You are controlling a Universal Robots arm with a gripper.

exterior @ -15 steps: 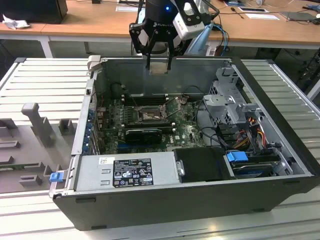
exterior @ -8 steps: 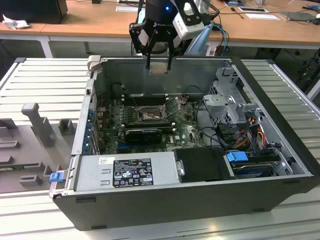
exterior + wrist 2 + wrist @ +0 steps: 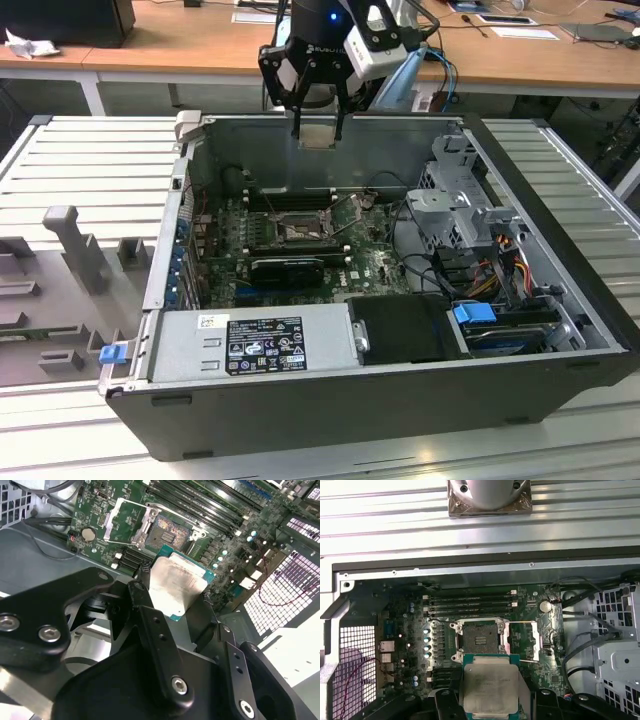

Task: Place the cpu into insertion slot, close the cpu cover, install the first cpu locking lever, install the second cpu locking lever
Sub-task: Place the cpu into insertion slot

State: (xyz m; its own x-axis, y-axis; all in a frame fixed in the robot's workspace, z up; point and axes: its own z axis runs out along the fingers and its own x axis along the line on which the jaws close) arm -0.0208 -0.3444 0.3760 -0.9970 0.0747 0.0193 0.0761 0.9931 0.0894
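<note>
Presently listed, by descending size:

1. Ribbed grey metal table (image 3: 90, 150), bearing the whole set-up.
2. Black computer case (image 3: 400, 410), lying on its side with the side panel off and the interior facing up.
3. Grey power supply (image 3: 250, 340), along the near edge of the case in the exterior view.
4. Green circuit board (image 3: 405, 630), flat on the case floor. Long black memory slots run along one side of the socket.
5. Robot arm. In the exterior view it comes in from the far side of the case, wrist turned down, with the fingers hanging over the case's far wall and high above the board.
6. Gripper (image 3: 318, 130), black and two-fingered, seen in both wrist views (image 3: 172, 600) (image 3: 490, 700). The jaws are partly closed, one finger (image 3: 142, 592) against each of two opposite edges of the chip.
7. Insertion slot (image 3: 480, 640), a square dark socket near the middle of the board, also seen in the exterior view (image 3: 300, 232). Its contact field is bare and uncovered.
8. Cpu cover (image 3: 536, 641), a silver frame swung open, just beside the socket rather than over it. Green board shows through its cut-out.
9. Cpu (image 3: 490, 687), a pale silver-grey face on a green-edged base, clamped between the fingers. It is held in the air, well apart from the socket and not seated. It appears in the second wrist view (image 3: 175, 587) and in the exterior view (image 3: 319, 138).
</note>
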